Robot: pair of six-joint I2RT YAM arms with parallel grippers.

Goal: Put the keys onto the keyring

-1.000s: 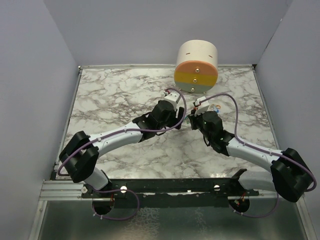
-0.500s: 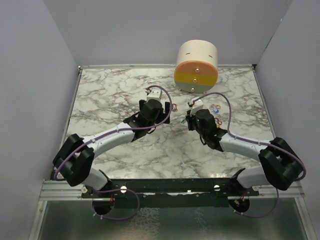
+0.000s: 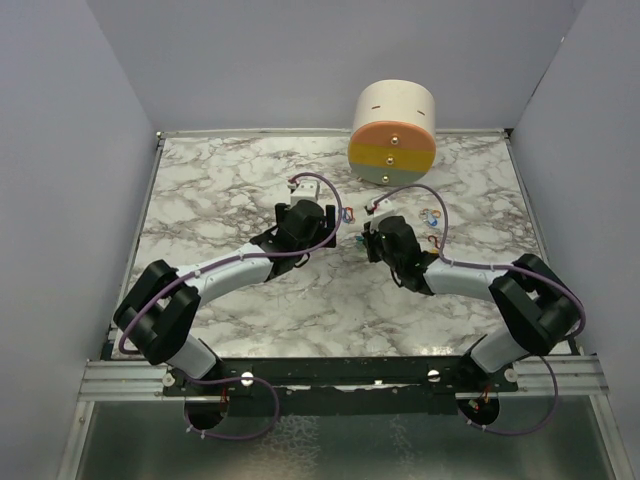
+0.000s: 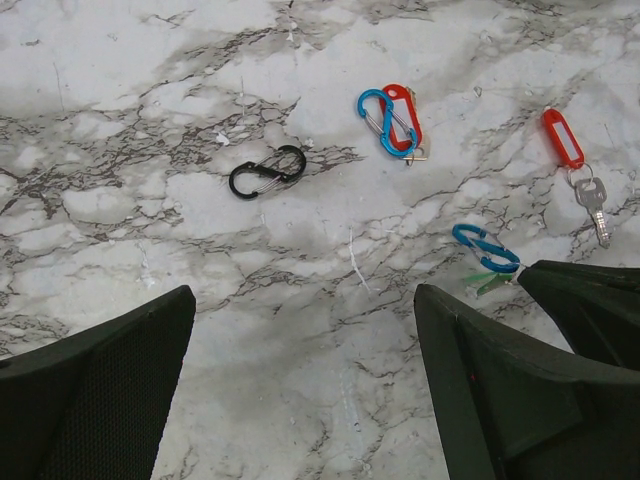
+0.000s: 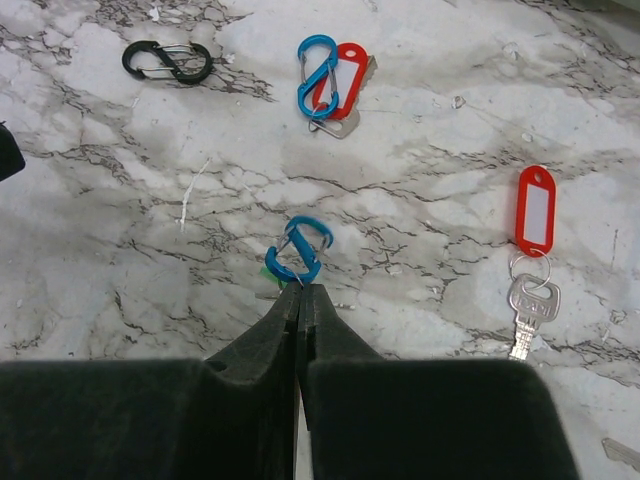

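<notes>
Clips [image 4: 266,172] and red-tagged keys [image 5: 528,298] dot marble table [image 3: 230,170].

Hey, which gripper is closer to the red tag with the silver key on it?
Right. The red tag lies just right of the right gripper, its fingers shut. The left gripper, open, is farther: from it the tag sits far right, beyond the right gripper.

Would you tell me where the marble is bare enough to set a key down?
Bare: left of the black clip, and between it and the left claw. Crowded: right claw with blue clip, clipped red tag, tagged key.
</notes>
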